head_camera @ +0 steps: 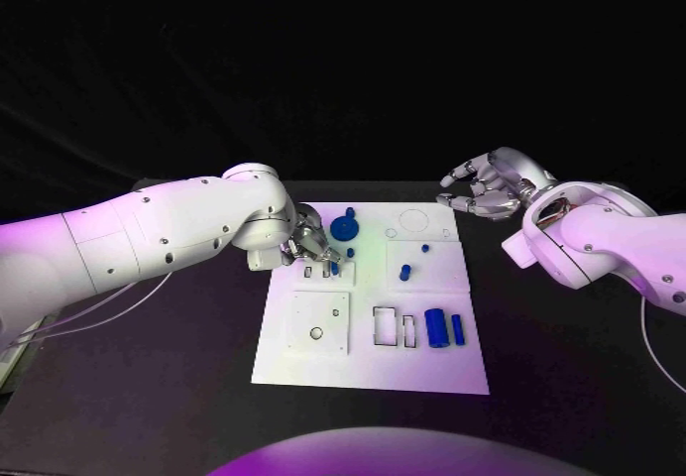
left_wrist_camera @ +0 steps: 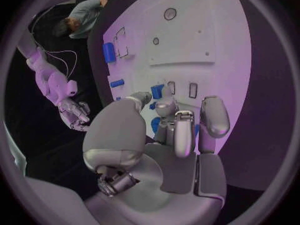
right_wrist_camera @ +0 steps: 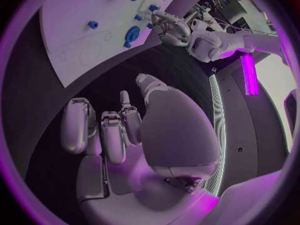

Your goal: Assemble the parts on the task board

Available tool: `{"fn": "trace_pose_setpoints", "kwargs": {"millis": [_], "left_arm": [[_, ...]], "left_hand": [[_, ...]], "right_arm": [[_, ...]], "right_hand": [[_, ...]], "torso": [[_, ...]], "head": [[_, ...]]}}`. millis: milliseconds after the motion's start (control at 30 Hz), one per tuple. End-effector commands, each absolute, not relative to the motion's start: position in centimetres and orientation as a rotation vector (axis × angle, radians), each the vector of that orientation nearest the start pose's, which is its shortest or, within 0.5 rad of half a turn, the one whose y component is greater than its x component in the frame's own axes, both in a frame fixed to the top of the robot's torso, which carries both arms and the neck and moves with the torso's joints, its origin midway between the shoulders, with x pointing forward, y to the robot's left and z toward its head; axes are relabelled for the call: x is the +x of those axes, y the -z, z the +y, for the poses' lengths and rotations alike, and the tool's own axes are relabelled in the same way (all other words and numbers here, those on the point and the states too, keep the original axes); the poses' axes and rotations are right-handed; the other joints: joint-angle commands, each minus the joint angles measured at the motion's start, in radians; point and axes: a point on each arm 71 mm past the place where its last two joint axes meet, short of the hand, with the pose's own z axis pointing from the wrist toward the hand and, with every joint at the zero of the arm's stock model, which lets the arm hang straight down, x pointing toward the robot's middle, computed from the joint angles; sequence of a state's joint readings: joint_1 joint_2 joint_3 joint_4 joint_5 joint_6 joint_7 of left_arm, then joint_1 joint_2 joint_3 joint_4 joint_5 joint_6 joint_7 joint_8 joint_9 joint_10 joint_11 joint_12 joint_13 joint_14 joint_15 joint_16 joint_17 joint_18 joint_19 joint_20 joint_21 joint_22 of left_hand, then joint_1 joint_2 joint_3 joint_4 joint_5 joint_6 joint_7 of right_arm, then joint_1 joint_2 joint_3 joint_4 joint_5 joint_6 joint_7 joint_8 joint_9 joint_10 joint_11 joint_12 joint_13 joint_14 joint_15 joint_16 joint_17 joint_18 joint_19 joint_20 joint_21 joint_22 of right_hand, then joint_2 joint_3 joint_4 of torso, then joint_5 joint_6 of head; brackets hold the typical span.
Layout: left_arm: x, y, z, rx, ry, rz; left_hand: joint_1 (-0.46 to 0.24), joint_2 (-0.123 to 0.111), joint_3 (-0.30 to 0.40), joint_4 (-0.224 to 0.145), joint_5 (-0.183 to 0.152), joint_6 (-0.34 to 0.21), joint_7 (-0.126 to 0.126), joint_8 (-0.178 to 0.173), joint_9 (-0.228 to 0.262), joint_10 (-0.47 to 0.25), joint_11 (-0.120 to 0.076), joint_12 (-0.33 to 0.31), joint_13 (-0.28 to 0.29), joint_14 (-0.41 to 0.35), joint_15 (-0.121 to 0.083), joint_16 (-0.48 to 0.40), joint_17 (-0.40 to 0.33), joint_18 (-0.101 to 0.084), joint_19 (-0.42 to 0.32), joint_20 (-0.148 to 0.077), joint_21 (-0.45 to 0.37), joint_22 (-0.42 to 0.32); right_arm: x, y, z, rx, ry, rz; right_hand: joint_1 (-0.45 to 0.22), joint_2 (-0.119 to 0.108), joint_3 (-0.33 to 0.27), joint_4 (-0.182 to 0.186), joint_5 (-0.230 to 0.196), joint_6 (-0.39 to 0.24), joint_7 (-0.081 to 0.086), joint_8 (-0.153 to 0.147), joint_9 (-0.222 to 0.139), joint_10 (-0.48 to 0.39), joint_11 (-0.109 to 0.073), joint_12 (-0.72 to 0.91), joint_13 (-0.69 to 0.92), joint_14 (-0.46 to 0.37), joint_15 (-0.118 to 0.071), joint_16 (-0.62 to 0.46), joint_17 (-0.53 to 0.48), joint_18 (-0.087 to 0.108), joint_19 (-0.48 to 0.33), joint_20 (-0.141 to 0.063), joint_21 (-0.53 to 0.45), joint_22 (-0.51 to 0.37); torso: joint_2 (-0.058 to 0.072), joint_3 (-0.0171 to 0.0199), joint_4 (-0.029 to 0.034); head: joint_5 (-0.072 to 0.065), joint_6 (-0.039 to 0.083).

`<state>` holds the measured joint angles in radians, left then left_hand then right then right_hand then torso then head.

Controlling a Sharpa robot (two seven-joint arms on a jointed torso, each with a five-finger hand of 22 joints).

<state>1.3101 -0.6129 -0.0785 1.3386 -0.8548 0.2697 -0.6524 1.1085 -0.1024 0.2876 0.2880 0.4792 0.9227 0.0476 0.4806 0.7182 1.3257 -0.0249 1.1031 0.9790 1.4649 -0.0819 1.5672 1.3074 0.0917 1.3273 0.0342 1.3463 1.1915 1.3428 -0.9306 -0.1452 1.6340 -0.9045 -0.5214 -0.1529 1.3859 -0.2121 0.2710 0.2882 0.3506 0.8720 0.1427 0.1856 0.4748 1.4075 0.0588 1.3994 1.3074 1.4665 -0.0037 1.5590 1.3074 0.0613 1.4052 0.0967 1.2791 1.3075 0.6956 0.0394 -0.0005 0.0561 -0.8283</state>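
The white task board (head_camera: 369, 369) lies in the middle of the black table. My left hand (head_camera: 312, 248) hovers over its far left part, thumb and a finger pinching a small blue part (left_wrist_camera: 157, 91) at a row of narrow slots (left_wrist_camera: 193, 90). A round blue part (head_camera: 345, 230) stands just beyond that hand. Two small blue pieces (head_camera: 404, 271) lie mid-board, and two blue blocks (head_camera: 434, 328) stand near the right edge. My right hand (head_camera: 491, 185) hangs off the board's far right corner, fingers loosely curved and apart, holding nothing.
A square plate with small holes (head_camera: 319, 321) and an empty rectangular frame (head_camera: 386, 325) sit on the near half of the board. A circular outline (head_camera: 414, 220) marks its far right corner. Black table surrounds the board on all sides.
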Motion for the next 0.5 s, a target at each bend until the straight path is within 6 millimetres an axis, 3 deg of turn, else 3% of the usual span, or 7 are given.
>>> {"fn": "trace_pose_setpoints", "kwargs": {"millis": [33, 100, 233, 367, 433, 467, 500], "left_arm": [[50.84, 20.64, 15.17, -0.208, 0.410, 2.516], [50.85, 20.63, 15.14, -0.212, 0.416, 2.515], [50.84, 20.63, 15.06, -0.221, 0.428, 2.516], [50.86, 20.61, 15.04, -0.229, 0.437, 2.512], [50.87, 20.60, 15.04, -0.235, 0.444, 2.510], [50.87, 20.59, 15.04, -0.241, 0.450, 2.507], [50.86, 20.56, 15.03, -0.253, 0.462, 2.503]], "left_hand": [[0.022, 0.004, 0.017, 0.001, -0.037, 0.006, 0.000, 0.007, 0.003, -0.004, -0.002, 0.002, 0.000, 0.106, 0.003, 0.004, 0.263, -0.007, 0.002, 0.000, -0.004, 0.002], [0.039, 0.015, 0.046, 0.002, -0.131, 0.004, 0.000, 0.007, 0.004, -0.005, -0.002, 0.001, -0.003, 0.106, 0.003, 0.004, 0.263, -0.007, 0.002, 0.000, -0.006, 0.004], [0.045, 0.018, 0.057, 0.001, -0.142, 0.004, -0.001, 0.007, 0.004, -0.007, -0.001, -0.005, -0.009, 0.106, 0.003, 0.004, 0.263, -0.007, 0.002, 0.001, -0.006, 0.005], [0.088, 0.023, 0.107, -0.006, -0.181, 0.002, -0.003, 0.009, 0.007, -0.006, -0.002, -0.006, -0.010, 0.106, 0.002, 0.004, 0.263, -0.007, 0.002, 0.001, -0.008, 0.007], [0.115, 0.025, 0.143, -0.015, -0.207, 0.001, -0.004, 0.012, 0.010, -0.005, -0.003, -0.005, -0.009, 0.106, 0.001, 0.004, 0.263, -0.006, 0.002, 0.000, -0.009, 0.008], [0.135, 0.019, 0.198, -0.020, -0.239, 0.005, -0.005, 0.024, 0.018, -0.002, -0.005, -0.005, -0.009, 0.106, 0.001, 0.004, 0.263, -0.006, 0.002, -0.002, -0.010, 0.010], [0.139, 0.013, 0.224, -0.022, -0.241, 0.009, -0.008, 0.034, 0.024, 0.001, -0.005, -0.004, -0.008, 0.106, 0.001, 0.004, 0.263, -0.006, 0.002, -0.002, -0.011, 0.011]], "right_arm": [[48.04, 15.02, -22.79, 0.418, -0.783, 1.644], [48.05, 15.03, -22.79, 0.418, -0.782, 1.644], [48.06, 15.02, -22.74, 0.411, -0.781, 1.643], [48.06, 15.02, -22.71, 0.408, -0.780, 1.642], [48.07, 15.03, -22.72, 0.407, -0.779, 1.643], [48.08, 15.03, -22.73, 0.407, -0.778, 1.642], [48.08, 15.01, -22.72, 0.401, -0.776, 1.640]], "right_hand": [[-0.009, -0.002, 0.005, 0.000, -0.003, -0.002, 0.001, 0.004, 0.002, -0.006, 0.002, -0.006, 0.053, 0.094, -0.006, -0.005, 0.225, 0.017, -0.006, 0.001, -0.006, 0.036], [-0.010, -0.002, 0.005, 0.000, -0.003, -0.002, 0.001, 0.004, 0.002, -0.008, 0.002, -0.008, 0.051, 0.094, -0.006, -0.004, 0.226, 0.017, -0.008, 0.001, -0.008, 0.034], [-0.010, -0.002, 0.005, 0.000, -0.004, -0.002, 0.001, 0.004, 0.002, -0.010, 0.002, -0.009, 0.049, 0.094, -0.006, -0.004, 0.226, 0.019, -0.011, 0.001, -0.014, 0.030], [-0.010, -0.002, 0.006, -0.001, -0.004, -0.002, 0.001, 0.004, 0.002, -0.010, 0.002, -0.010, 0.048, 0.094, -0.006, -0.004, 0.226, 0.019, -0.011, 0.001, -0.014, 0.030], [-0.010, -0.002, 0.006, -0.001, -0.004, -0.002, 0.001, 0.004, 0.002, -0.010, 0.002, -0.010, 0.048, 0.094, -0.006, -0.004, 0.226, 0.019, -0.011, 0.001, -0.014, 0.030], [-0.009, -0.002, 0.006, -0.001, -0.004, -0.002, 0.001, 0.005, 0.002, -0.011, 0.002, -0.010, 0.048, 0.094, -0.006, -0.005, 0.225, 0.019, -0.012, 0.001, -0.016, 0.029], [-0.010, -0.002, 0.006, -0.001, -0.003, -0.002, 0.001, 0.005, 0.002, -0.011, 0.002, -0.011, 0.047, 0.094, -0.006, -0.004, 0.226, 0.020, -0.013, 0.001, -0.018, 0.027]], "torso": [[0.000, -0.0003, -0.0001], [0.000, -0.0001, 0.0001], [0.001, -0.0001, -0.0006], [0.001, 0.0006, -0.0008], [0.000, 0.0001, -0.0006], [0.000, -0.0001, -0.0003], [0.000, 0.0001, 0.0001]], "head": [[0.003, -0.001], [0.001, 0.000], [0.000, 0.001], [0.000, 0.000], [0.000, 0.000], [-0.001, 0.000], [-0.003, 0.002]]}}
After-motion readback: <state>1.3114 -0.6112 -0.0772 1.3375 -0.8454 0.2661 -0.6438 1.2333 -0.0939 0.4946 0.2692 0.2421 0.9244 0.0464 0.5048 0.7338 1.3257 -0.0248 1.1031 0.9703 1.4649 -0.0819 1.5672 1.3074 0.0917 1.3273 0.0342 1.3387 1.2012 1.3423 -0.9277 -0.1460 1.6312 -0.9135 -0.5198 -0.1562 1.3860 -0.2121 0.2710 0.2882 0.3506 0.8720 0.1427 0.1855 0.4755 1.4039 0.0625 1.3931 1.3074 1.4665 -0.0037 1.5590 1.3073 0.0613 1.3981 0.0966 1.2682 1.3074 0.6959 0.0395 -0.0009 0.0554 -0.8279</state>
